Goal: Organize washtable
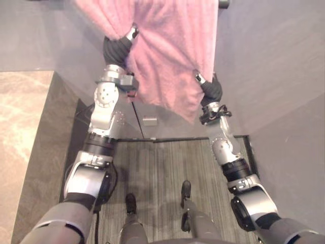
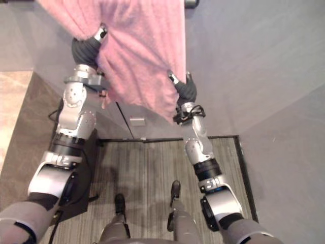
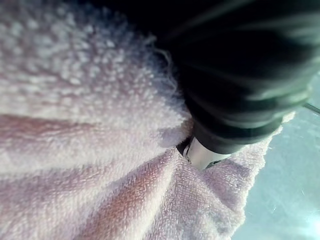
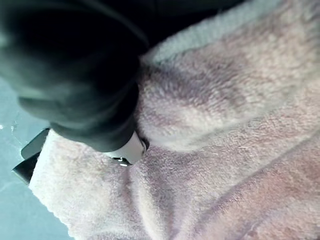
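A fluffy pink towel (image 1: 172, 46) hangs down a grey wall from above. My left hand (image 1: 119, 48) grips its left side high up, and the cloth bunches into folds where the hand meets it. My right hand (image 1: 209, 87) holds the towel's lower right edge, a little lower. In the left wrist view the towel (image 3: 100, 125) gathers around a silver finger (image 3: 202, 155) under the dark cover. The right wrist view has the towel (image 4: 225, 125) puckered the same way at my right hand (image 4: 75, 65). Only the tips of both hands' fingers are buried in the cloth.
A dark rail end (image 1: 223, 3) sticks out above the towel's right corner. A small grey plate (image 1: 149, 121) sits low on the wall beside a vertical seam. A marble counter (image 1: 20, 117) lies to the left, and a striped grey mat (image 1: 162, 162) covers the floor.
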Available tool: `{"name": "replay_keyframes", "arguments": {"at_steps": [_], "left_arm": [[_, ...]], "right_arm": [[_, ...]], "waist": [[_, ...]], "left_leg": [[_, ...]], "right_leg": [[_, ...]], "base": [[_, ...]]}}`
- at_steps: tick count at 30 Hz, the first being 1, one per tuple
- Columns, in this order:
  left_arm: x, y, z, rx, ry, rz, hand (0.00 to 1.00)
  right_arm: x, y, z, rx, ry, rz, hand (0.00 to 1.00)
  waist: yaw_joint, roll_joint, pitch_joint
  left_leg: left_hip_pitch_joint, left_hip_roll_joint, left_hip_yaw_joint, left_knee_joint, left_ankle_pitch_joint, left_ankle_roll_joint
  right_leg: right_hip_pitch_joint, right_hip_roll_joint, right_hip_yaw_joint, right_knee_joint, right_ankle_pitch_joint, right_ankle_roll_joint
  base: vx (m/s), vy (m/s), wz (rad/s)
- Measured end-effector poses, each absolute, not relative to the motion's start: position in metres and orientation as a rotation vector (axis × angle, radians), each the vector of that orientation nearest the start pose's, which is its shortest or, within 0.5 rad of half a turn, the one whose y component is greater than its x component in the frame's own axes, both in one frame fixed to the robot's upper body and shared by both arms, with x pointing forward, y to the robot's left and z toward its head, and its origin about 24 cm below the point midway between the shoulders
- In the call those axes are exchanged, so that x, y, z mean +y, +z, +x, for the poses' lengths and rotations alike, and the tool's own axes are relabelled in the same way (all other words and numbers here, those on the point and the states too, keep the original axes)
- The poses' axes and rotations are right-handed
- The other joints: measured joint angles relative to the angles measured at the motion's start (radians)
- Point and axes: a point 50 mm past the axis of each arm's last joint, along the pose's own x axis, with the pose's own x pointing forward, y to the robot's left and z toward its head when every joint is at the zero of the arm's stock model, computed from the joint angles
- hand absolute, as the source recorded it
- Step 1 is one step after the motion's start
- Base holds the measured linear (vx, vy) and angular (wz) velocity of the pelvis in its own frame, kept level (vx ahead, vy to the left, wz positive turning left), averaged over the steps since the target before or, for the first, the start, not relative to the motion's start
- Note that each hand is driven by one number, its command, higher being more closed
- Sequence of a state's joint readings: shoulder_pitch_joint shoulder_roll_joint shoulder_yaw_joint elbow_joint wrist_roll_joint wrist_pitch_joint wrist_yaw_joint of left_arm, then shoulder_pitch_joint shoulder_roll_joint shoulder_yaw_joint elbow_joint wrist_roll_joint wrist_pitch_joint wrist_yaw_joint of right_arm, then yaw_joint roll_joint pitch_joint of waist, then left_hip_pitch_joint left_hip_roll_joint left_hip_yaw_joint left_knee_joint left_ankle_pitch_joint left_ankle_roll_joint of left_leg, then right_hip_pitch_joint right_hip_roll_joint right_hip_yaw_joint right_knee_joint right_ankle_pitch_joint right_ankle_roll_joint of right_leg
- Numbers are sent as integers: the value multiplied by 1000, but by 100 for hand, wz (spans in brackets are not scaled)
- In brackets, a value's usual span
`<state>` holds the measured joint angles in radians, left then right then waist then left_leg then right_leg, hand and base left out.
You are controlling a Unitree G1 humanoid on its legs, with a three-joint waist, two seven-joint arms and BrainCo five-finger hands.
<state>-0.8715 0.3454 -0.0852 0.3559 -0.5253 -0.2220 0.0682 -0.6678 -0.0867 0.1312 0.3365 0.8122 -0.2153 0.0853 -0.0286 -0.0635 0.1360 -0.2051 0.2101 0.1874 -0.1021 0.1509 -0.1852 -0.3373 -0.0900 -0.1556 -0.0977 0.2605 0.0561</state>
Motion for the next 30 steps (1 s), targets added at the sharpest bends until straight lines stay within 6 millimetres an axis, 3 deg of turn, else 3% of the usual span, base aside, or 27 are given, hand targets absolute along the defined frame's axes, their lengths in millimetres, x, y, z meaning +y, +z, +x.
{"name": "replay_keyframes", "arguments": {"at_steps": [2,3,7,15,22,28,30], "left_arm": [[156,258,364,-673,-138,-182,0],[157,258,364,-670,-133,-182,0],[161,253,364,-658,-118,-187,0],[181,215,364,-538,-40,-170,0],[200,194,359,-479,18,-115,0],[207,166,351,-385,8,-5,0],[217,152,346,-337,35,7,0]], "right_arm": [[-96,176,351,-422,375,654,100],[-96,176,351,-422,373,653,0],[-101,170,351,-410,349,649,0],[-109,151,351,-353,304,622,0],[-121,117,343,-248,234,626,0],[-138,92,334,-184,172,605,0],[-142,79,327,-150,150,605,0]], "waist": [[0,0,0],[0,0,0],[3,0,-8],[16,3,-37],[18,3,-37],[19,3,-37],[17,3,-37]], "left_leg": [[0,0,0,0,0,0],[1,0,0,0,0,0],[1,0,0,0,0,0],[0,0,-2,0,-3,-3],[-1,1,-4,0,-6,-7],[2,1,-4,1,-6,-7],[12,1,-4,1,-6,-7]], "right_leg": [[0,0,0,0,0,0],[1,0,0,0,0,0],[2,0,0,0,0,0],[2,0,-2,-1,-1,0],[3,0,-4,-1,0,-1],[5,0,-5,-1,0,-1],[16,1,-5,-1,-1,-1]], "base": [[67,58,0],[66,60,0],[69,64,0],[13,11,0],[0,0,0],[0,0,0],[0,0,0]]}}
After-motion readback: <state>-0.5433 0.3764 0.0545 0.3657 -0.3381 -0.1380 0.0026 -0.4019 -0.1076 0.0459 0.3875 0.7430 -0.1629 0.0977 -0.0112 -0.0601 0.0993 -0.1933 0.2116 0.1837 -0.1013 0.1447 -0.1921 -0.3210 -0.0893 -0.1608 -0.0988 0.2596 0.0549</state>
